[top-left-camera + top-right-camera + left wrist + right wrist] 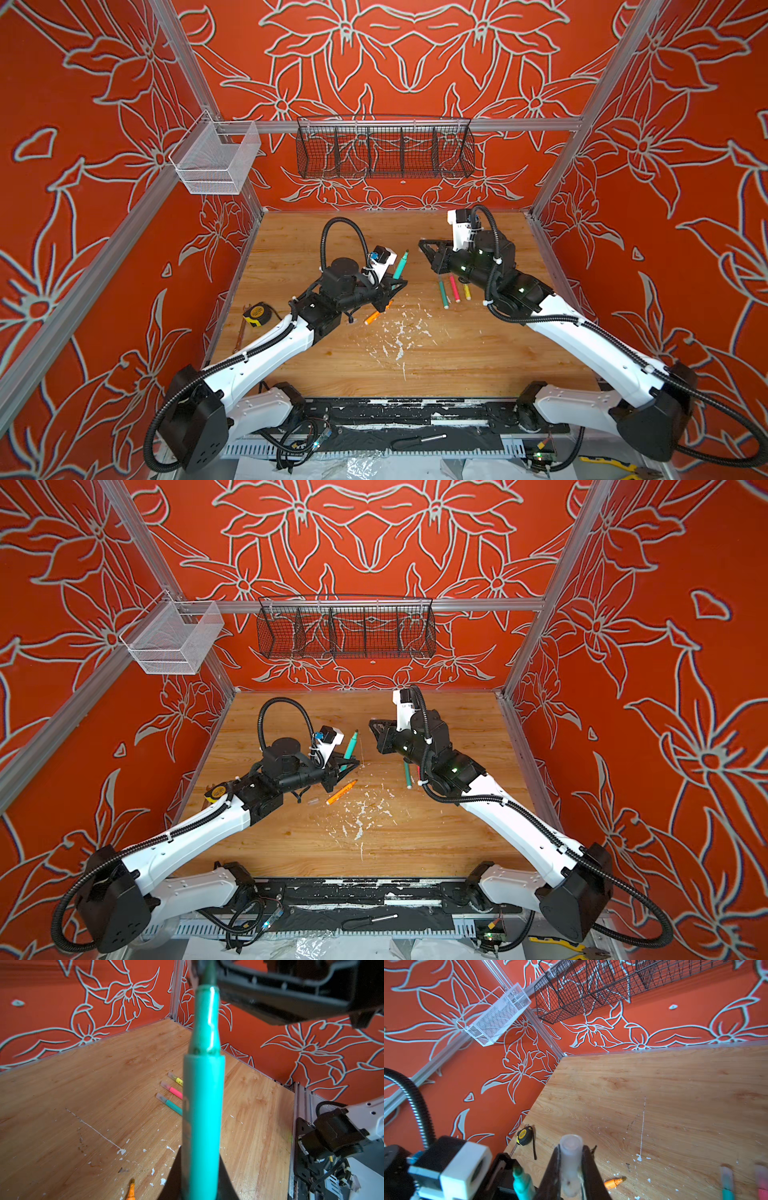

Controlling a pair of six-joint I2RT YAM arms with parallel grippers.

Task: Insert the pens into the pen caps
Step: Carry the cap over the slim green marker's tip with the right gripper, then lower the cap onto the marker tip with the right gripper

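Lining up a pointed nib with a tiny tube mouth in mid-air is where this one can go sideways. The left end effector [392, 286] is clamped tight on a teal-green pen [401, 266], gripping it low near the butt so most of the barrel sticks out, nib up and away. The right end effector [571, 1153] is pinched onto a clear cap [570, 1147], raised just across from the pen, the two not touching.

Likely trouble:
- That long free barrel acts as a lever, so any off-axis push probably tilts the pen in the grip.
- The cap is smooth, glossy, round plastic, so it could squirt out or swivel between the flat jaws.
- The dark felt nib looks soft, and catching the rim would mash it.
- Which end of the cap is open is hard to tell from the wrist view.

The capped teal pen [172, 1104], pink pen [173, 1089] and yellow pen [177, 1080] lie side by side on the wood-grain worktop [457, 353]. The orange pen [341, 791] lies bare near the left arm, with a spare cap [312, 801] close by, almost invisible among the white paint flecks [399, 332]. A low arm swing could scatter both.
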